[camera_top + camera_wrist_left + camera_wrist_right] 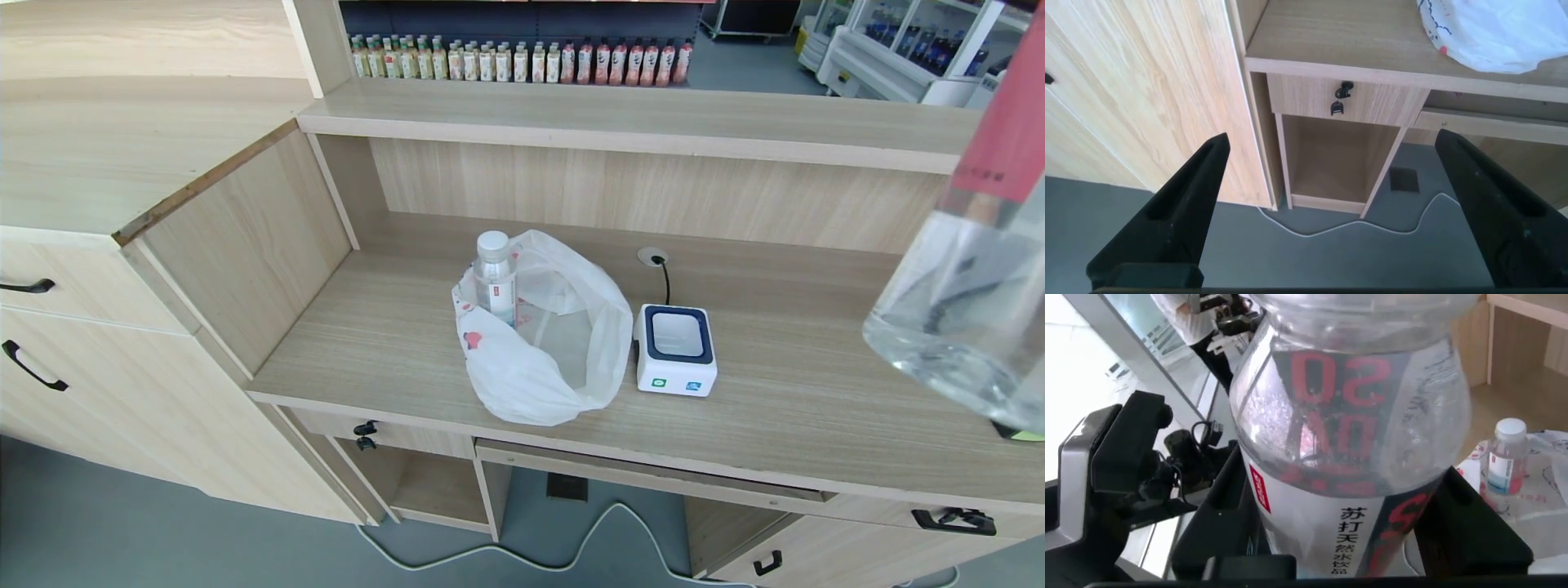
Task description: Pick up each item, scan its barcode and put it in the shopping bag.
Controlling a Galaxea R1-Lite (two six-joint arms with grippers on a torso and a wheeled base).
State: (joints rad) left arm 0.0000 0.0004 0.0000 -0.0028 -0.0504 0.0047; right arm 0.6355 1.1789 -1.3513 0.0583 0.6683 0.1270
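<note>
Wooden table (pixel 392 343) carried shopping bag (pixel 531 384), centre frame, bottle (pixel 495 278) upright inside, scanner (pixel 676 349) just beside. Right gripper (pixel 1347 547) jaws clamped second bottle (pixel 1355 416); left gripper (pixel 1333 137) jaws apart.

Water bottle (pixel 1355 457) label: you'll find large red figures, seen reversed through the water, plus a column of small dark characters.
Scanner (pixel 676 349) front: two small icons (pixel 659 382), one green, one blue.

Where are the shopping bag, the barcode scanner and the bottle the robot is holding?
shopping bag (pixel 522 374): head view, on its white front wall.
barcode scanner (pixel 676 336): head view, on its top window.
held bottle (pixel 959 310): head view, on its clear lower body.
</note>
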